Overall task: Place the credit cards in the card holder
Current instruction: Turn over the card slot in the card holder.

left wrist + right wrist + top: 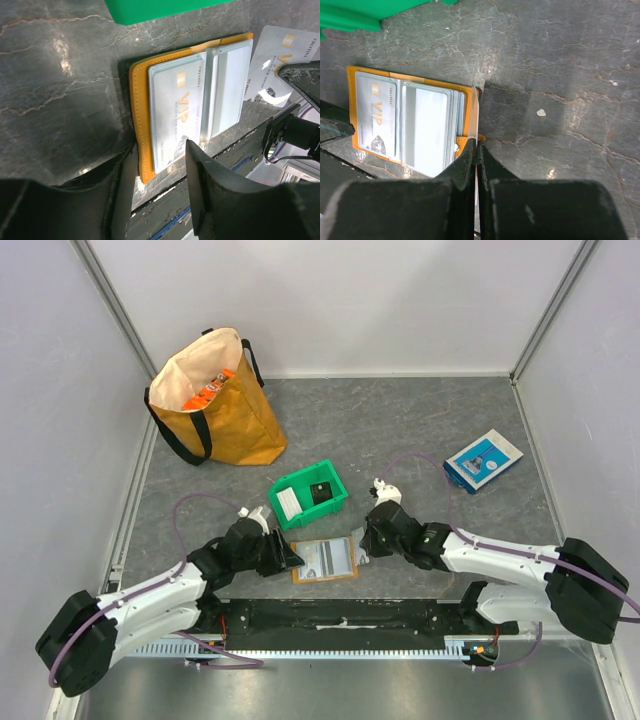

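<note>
Pinching VIP card (265, 60), right gripper (477, 150), card holder (137, 125)

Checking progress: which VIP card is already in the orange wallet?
The card behind a clear sleeve of the wallet; the other card is outside it, pinched by the right hand.

Top cam high behind near edge, looking down on whole table (400, 430). Wrist cams close, low, facing inward from left and right. All three share card holder (325, 560) at near edge.
</note>
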Motion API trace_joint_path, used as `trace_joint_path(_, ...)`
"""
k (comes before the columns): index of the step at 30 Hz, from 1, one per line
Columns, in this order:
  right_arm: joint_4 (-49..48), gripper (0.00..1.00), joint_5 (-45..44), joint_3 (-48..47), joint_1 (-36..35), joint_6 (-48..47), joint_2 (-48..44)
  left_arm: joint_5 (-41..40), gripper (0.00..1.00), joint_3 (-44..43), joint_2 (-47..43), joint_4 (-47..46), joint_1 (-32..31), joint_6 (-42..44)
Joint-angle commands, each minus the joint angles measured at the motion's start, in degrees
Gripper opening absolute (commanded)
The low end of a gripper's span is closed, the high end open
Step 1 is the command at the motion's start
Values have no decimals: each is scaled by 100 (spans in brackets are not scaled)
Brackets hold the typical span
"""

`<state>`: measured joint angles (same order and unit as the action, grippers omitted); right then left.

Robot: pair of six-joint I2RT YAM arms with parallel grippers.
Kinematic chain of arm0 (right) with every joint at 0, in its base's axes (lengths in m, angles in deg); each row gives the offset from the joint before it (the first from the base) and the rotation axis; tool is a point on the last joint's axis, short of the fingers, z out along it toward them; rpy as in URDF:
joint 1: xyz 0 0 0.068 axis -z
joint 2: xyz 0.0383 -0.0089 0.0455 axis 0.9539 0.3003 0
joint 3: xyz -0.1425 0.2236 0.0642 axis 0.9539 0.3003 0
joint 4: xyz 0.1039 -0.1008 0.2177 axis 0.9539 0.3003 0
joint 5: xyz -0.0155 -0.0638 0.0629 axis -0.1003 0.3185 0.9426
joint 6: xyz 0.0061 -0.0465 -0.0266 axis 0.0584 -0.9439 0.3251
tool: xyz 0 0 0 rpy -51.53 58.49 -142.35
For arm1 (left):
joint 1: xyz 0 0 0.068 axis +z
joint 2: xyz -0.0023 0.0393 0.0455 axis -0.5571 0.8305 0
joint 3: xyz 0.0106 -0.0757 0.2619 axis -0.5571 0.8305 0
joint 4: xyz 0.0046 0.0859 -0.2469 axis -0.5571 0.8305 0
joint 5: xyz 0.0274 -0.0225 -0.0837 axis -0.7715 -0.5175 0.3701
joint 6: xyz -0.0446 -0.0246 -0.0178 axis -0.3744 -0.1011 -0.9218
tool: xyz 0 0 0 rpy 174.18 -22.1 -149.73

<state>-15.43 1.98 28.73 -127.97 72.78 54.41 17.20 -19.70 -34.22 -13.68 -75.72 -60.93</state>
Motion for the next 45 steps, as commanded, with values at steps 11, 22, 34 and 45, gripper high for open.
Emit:
trace_joint_path(11, -96, 0, 134, -116, -11, -165, 428, 112, 13, 259, 125, -945, -23, -87)
trace_joint_path(22, -131, 0, 195, -187, -11, -174, 516, 620, 2, 57, -624, -1216, -23, -69)
trace_joint_path(34, -439, 0, 292, -117, -11, -78, 640, 868, 2, -1112, 1177, -2035, -533, 81)
trace_joint_path(45, 475, 0, -1027, -143, -11, 63, -740, -345, 2, -393, 231, -383, -779, -156)
